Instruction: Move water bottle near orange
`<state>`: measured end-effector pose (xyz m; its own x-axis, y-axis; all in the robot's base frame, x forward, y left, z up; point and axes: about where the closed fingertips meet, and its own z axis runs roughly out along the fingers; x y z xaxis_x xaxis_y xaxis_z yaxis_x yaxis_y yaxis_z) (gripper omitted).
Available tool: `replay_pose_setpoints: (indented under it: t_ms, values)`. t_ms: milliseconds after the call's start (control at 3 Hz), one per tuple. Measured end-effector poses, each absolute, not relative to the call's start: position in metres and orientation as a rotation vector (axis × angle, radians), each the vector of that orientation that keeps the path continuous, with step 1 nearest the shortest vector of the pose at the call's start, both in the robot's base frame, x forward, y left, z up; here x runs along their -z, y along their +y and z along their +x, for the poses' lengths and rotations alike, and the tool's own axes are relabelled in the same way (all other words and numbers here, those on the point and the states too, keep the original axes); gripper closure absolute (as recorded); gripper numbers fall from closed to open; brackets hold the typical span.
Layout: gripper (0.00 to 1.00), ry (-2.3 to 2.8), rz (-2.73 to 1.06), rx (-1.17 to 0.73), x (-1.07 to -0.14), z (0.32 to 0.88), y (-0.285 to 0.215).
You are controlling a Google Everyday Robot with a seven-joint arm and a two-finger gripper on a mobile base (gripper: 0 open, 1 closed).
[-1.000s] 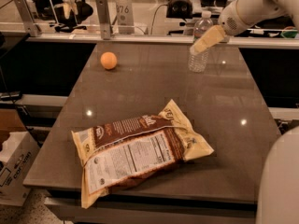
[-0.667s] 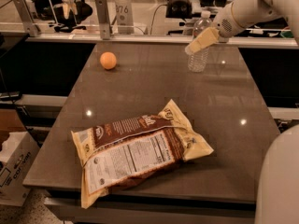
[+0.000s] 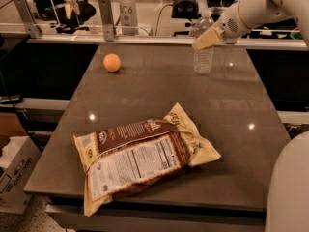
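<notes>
The water bottle (image 3: pixel 203 57) is clear with a white cap and stands upright at the far right of the dark table (image 3: pixel 159 95). My gripper (image 3: pixel 207 38) comes in from the upper right on a white arm and lies across the bottle's upper body, hiding part of it. The orange (image 3: pixel 112 62) sits on the table at the far left, well apart from the bottle, about half the table's width away.
A large brown and cream snack bag (image 3: pixel 145 153) lies flat on the near half of the table. A counter with rails and equipment (image 3: pixel 120 13) runs behind the table. A cardboard box (image 3: pixel 12 178) stands on the floor at the left.
My gripper has shifted a little to the left and up against the bottle. The bottle's top has shifted slightly left; the orange and the bag stay where they were.
</notes>
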<state>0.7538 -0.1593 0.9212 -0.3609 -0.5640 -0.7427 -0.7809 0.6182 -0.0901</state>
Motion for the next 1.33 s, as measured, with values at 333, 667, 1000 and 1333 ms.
replay_pose_setpoints:
  t_ms: [333,667,1000,1333]
  values:
    - [0.87,2.037,-1.076,-0.400,-0.935,0.754,-0.139]
    - [1.00,1.986,-1.122,-0.474,-0.956,0.750,-0.104]
    - [1.00,1.943,-1.159,-0.574,-0.967,0.742,-0.061]
    - [1.00,1.900,-1.194,-0.625,-0.975,0.730,-0.021]
